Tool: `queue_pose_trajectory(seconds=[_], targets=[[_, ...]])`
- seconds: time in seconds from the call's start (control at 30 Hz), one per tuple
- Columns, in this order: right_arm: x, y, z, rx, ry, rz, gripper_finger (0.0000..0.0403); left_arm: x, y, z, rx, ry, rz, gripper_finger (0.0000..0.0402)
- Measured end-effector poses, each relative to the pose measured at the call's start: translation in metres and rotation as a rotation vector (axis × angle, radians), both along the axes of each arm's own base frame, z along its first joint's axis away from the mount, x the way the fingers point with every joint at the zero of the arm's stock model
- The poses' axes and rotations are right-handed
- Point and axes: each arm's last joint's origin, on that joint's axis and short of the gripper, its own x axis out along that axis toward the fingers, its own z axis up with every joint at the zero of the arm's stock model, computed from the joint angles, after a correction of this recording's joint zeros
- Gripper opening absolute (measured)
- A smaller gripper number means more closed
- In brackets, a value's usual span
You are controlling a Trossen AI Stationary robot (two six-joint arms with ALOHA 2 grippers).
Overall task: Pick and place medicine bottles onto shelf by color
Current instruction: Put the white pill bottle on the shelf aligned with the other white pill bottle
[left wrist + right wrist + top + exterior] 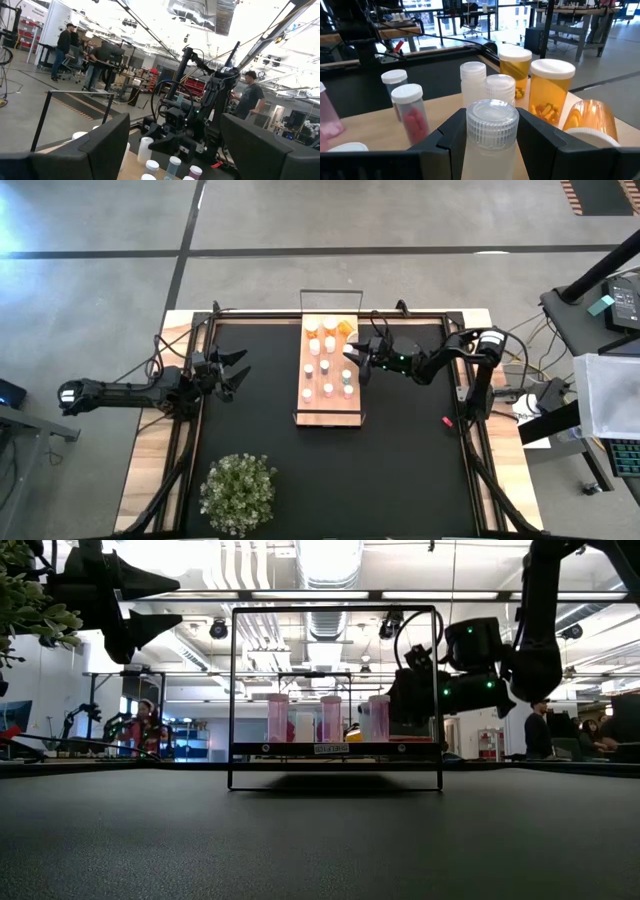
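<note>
While the right hand (491,131) pinches a white bottle (490,137) at the shelf (299,402) edge, the left hand (232,372) hangs spread.

You find no text you can read in any view. In the low view the shelf (336,749) carries a small pale label (333,749) on its front edge, but its print is too small for you to make out. The bottles (491,131) in the right wrist view show you no lettering.
</note>
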Motion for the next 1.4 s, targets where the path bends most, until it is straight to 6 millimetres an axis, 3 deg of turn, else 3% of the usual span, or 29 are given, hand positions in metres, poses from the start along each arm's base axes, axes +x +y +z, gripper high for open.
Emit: queue_pose_trajectory(seconds=[1.4], targets=[[0.0039, -0.0018, -0.0052, 0.006, 0.031, 0.006, 0.0141, 0.0000, 0.0000, 0.0000, 0.000, 0.000, 0.000, 0.0295]])
